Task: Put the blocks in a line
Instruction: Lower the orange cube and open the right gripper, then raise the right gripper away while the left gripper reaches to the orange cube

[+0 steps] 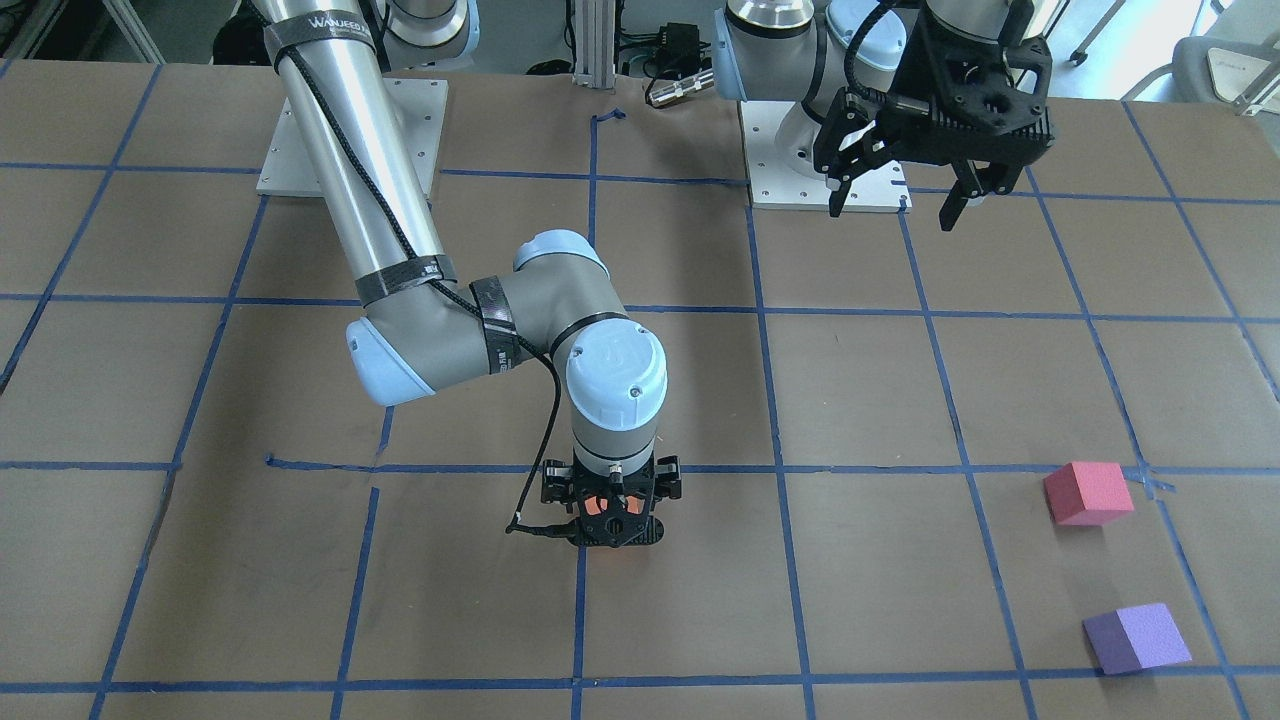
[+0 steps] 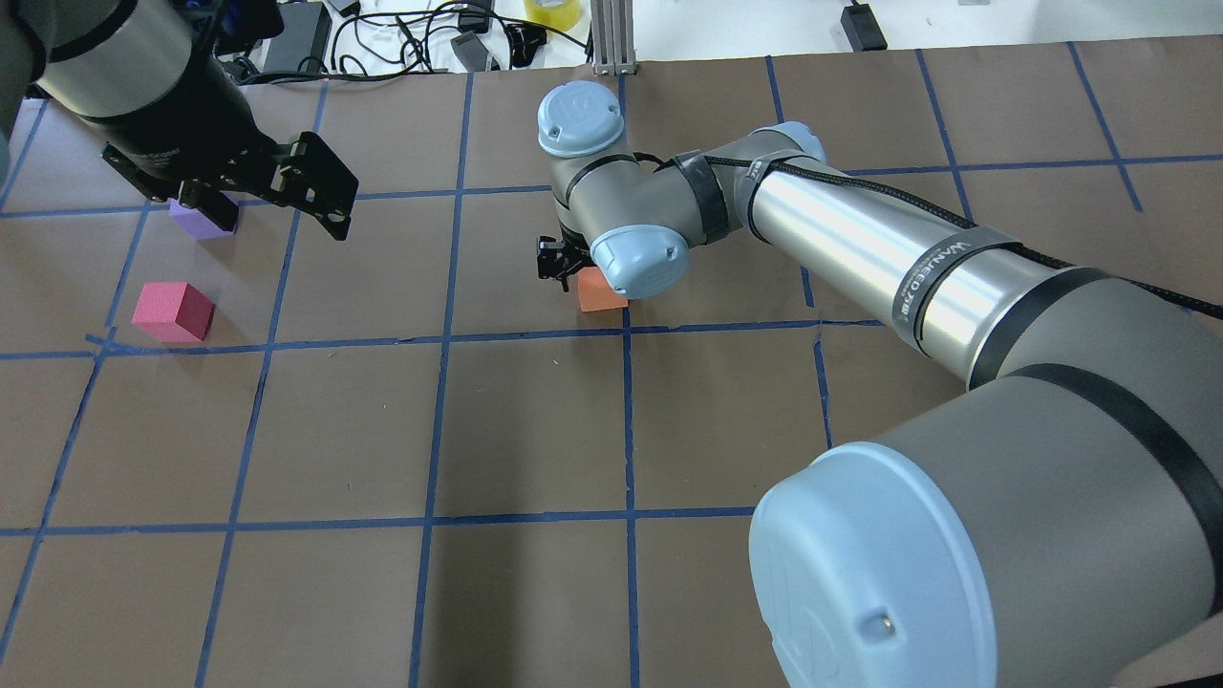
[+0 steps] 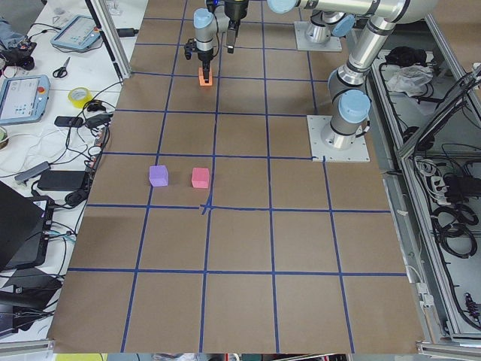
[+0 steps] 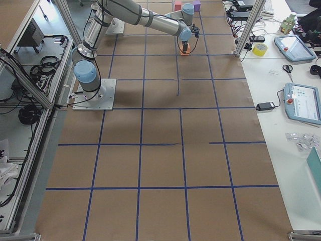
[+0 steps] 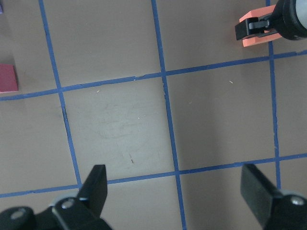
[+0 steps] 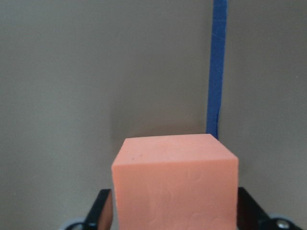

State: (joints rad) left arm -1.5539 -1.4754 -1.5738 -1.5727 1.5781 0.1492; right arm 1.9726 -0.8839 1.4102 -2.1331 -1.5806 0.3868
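The right gripper (image 1: 610,505) clasps the orange block (image 6: 175,184), low near the table's middle. The left gripper (image 1: 893,212) hangs spread and empty. Foam yields, so hold it gently and set it in line with the pink block (image 1: 1087,492) and the purple block (image 1: 1137,637).

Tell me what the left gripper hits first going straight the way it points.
The left gripper would likely meet bare table first, ahead of its open fingers; the pinkish-red block and orange block lie off that line. Depth is unclear.
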